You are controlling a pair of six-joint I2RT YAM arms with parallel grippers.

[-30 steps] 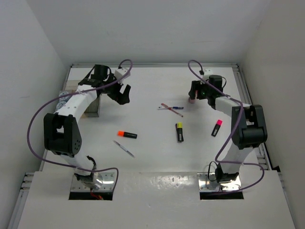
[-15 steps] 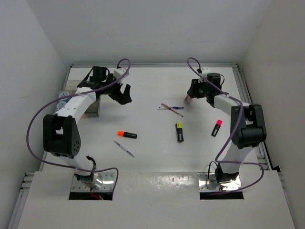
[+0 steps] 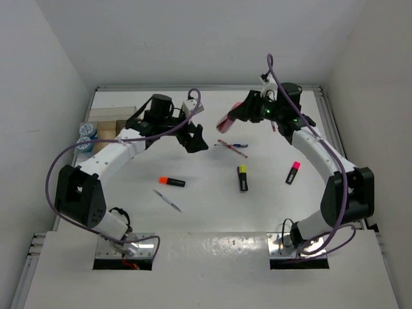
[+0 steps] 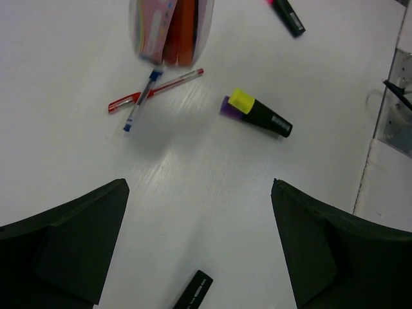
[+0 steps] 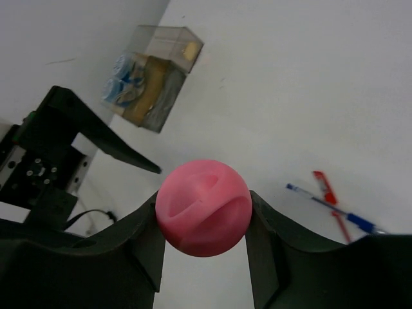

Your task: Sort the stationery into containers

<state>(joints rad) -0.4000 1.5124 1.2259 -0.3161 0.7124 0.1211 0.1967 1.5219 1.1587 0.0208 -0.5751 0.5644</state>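
**Far left.** The organiser box (image 3: 106,120) sits on the table (image 3: 206,212) well to the left of the crossed pens (image 3: 232,147), against the table's left edge. Its walls are tan and smoky translucent. Blue-speckled jars (image 3: 84,136) show at the end of the box farthest from the crossed pens. I cannot tell whether they stand inside a compartment or just beside it.

**Left of centre.** The left arm (image 3: 122,151) reaches across from the box side towards the crossed pens. The left jaws stand wide apart with nothing between them. They hang above bare table just left of the crossed pens, touching none of the stationery. A silver pen (image 3: 167,200) and an orange-capped highlighter (image 3: 172,181) lie nearer the arm bases than the crossed pens and to their left, close together but apart.

**Centre.** The crossed pens, one red and one blue, lie flat and overlap. The right jaws are clamped on the pink bottle (image 5: 203,207), one jaw on each side of it. The bottle is held tilted and clear of the table, just beyond the crossed pens and slightly to their left. A yellow-capped highlighter (image 3: 243,178) lies near the crossed pens on their near side.

**Right.** A pink-capped highlighter (image 3: 293,172) lies to the right of the crossed pens, well apart from them. The right arm (image 3: 315,141) arches over that area.
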